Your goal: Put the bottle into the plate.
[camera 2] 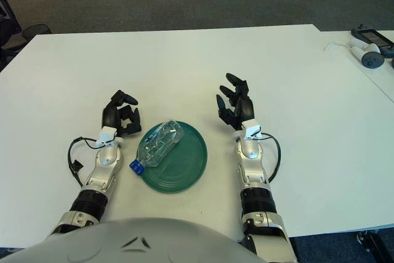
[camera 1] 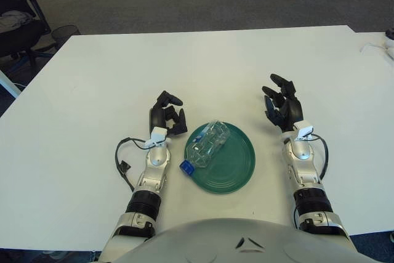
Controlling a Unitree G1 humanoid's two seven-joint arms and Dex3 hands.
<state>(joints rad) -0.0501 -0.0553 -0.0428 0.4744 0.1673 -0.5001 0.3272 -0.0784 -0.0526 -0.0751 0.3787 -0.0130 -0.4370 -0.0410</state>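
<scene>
Clear bottle [camera 1: 207, 145] w/ blue cap lying on its side in green plate [camera 1: 237, 167], cap end poking over plate's left rim, near front edge of white table [camera 1: 184, 60]. Left hand [camera 1: 167, 114] just left of plate, fingers curled, gripping nothing. Right hand [camera 1: 282, 106] to plate's right, raised, fingers spread apart, empty. Chair [camera 1: 18, 20] off table's far-left corner.

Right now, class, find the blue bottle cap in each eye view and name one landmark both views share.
Left eye view: the blue cap lies left of centre, at the green plate's left rim.
Right eye view: the cap shows farther left, at the same rim.
Shared landmark: the green plate.
</scene>
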